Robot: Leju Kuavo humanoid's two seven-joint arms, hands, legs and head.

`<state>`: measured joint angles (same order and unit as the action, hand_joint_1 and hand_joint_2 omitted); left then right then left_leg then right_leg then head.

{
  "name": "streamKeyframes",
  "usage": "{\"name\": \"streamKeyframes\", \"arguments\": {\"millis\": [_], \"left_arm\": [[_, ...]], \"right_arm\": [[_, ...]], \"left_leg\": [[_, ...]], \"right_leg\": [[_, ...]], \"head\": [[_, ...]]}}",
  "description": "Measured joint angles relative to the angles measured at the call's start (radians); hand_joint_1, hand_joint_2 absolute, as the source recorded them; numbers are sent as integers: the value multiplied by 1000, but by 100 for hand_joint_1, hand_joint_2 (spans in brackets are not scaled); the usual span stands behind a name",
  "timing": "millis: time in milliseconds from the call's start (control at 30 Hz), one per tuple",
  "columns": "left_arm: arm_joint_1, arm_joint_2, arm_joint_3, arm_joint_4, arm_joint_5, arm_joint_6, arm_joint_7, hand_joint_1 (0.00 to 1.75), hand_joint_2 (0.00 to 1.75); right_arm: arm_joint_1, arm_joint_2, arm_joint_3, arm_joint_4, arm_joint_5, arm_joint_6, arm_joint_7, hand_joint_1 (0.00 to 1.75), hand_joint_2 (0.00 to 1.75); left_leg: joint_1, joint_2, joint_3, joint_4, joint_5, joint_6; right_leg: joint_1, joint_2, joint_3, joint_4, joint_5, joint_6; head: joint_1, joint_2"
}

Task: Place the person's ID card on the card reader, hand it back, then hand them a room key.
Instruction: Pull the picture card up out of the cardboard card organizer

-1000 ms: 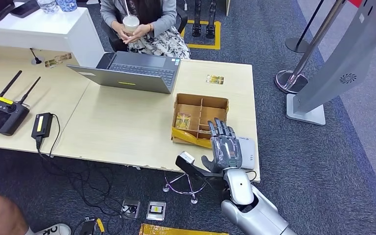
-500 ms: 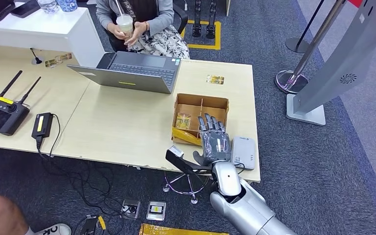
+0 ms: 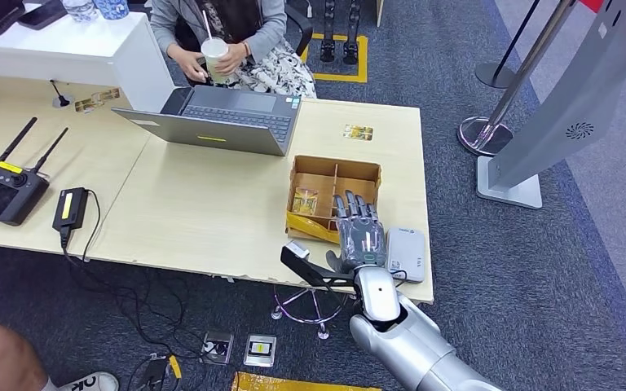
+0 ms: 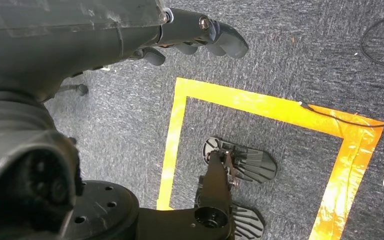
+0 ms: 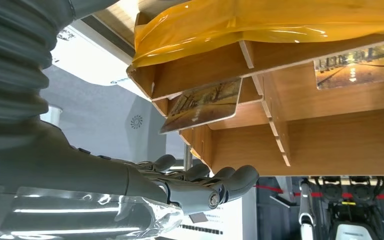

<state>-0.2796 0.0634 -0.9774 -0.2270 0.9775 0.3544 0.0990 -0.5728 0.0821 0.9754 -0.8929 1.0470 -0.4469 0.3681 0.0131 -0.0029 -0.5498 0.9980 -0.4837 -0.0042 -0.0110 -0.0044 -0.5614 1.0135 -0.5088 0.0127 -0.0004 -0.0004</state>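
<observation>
The right hand [image 3: 360,236], fingers spread and holding nothing, hovers at the near edge of the wooden box [image 3: 355,172], where a room key card [image 5: 203,103] leans in a slot: thin, stiff, light and slick, probably best pinched by its raised edge, with the card reader [image 3: 404,253] just beside.

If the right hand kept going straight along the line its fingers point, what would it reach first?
Probably the wooden divided box: the right hand, fingers extended, points into its near compartments, where a card lies ahead of the fingertips. Its height above the box is unclear.
</observation>
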Motion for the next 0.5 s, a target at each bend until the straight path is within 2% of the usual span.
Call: {"name": "streamKeyframes", "arguments": {"millis": [500], "left_arm": [[-2,-3,-2,0,-2,0,4,0,0]], "right_arm": [[-25,6,-1,53,11,-15,6,0,175]], "left_leg": [[0,0,0,0,0,0]], "right_leg": [[0,0,0,0,0,0]], "head": [[0,0]]}}
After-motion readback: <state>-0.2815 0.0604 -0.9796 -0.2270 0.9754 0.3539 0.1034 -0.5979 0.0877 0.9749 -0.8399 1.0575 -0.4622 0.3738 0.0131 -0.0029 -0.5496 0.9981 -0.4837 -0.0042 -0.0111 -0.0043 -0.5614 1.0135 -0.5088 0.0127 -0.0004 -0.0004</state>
